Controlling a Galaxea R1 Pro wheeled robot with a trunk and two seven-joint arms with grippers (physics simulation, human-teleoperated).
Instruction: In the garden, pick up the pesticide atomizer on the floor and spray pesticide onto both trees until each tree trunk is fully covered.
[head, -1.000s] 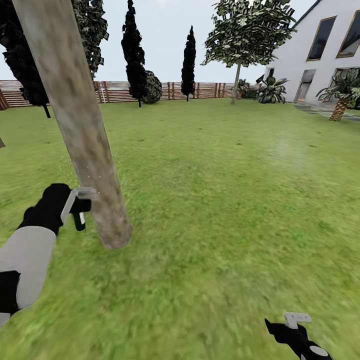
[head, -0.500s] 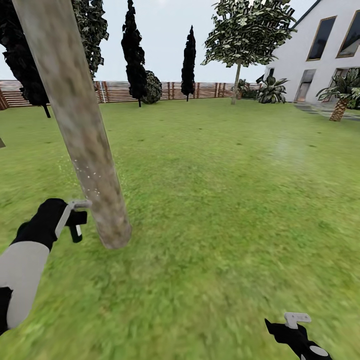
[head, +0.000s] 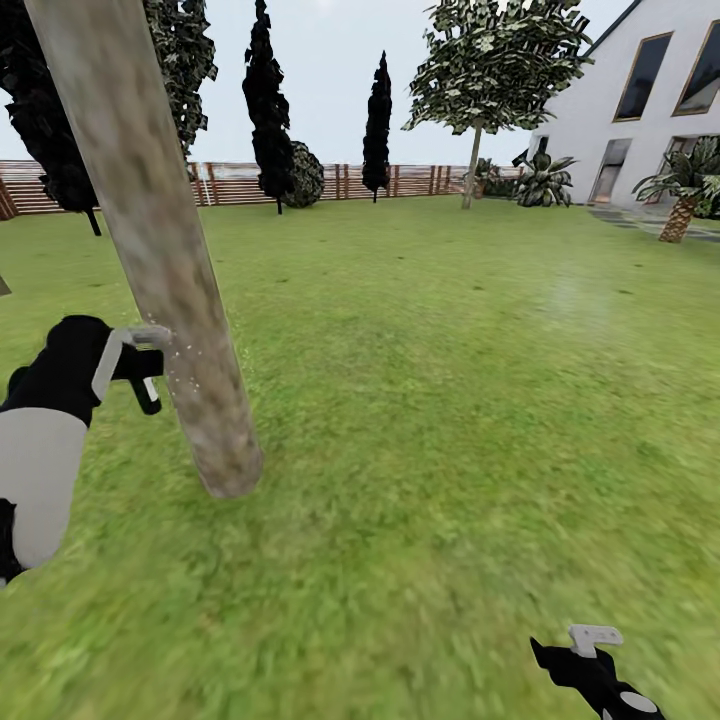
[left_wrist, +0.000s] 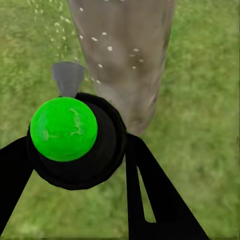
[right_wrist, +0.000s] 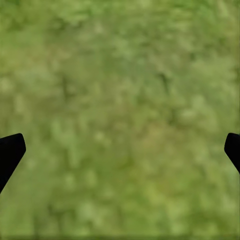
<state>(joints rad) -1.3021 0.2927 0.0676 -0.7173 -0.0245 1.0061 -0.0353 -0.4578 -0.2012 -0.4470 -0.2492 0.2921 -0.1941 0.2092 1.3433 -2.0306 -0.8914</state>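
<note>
A leaning grey-brown tree trunk (head: 160, 250) rises from the lawn at the left of the head view, with tiny white specks (head: 185, 365) on its lower part. My left gripper (head: 120, 365) is shut on the pesticide atomizer (head: 140, 365), held just left of the trunk with its grey trigger head pointing at the bark. In the left wrist view the black bottle with its green spot (left_wrist: 64, 128) sits between my fingers (left_wrist: 145, 195), and white droplets (left_wrist: 107, 47) speckle the trunk (left_wrist: 125, 55) close ahead. My right gripper (right_wrist: 120, 150) stands open over bare grass, low at the head view's right (head: 590, 650).
A second tree (head: 490, 70) with ragged foliage stands far off by the brown slat fence (head: 330, 182). Dark cypresses (head: 268, 100) line the fence. A white house (head: 640, 100) and a short palm (head: 685, 195) are at the right. Open lawn (head: 450, 380) spreads ahead.
My left arm has lifted the atomizer up along the trunk, after dipping slightly half a second ago. White specks still show at about the same height on the bark. The right arm has stayed still.
</note>
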